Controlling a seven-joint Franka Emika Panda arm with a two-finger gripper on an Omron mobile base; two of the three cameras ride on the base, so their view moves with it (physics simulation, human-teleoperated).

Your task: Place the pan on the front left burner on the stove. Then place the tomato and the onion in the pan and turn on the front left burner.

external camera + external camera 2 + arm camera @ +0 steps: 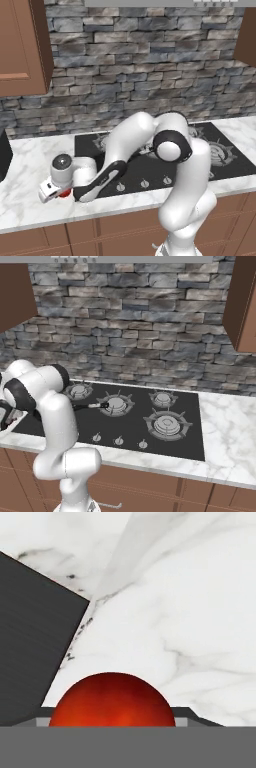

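The fingers [64, 194] close around the tomato [112, 700] on the marble tabletop [200, 612], left of the stove [230, 160].

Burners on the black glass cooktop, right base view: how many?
4 round grey gas burners: far left, middle, far right, near right. The white robot arm may hide more at left.
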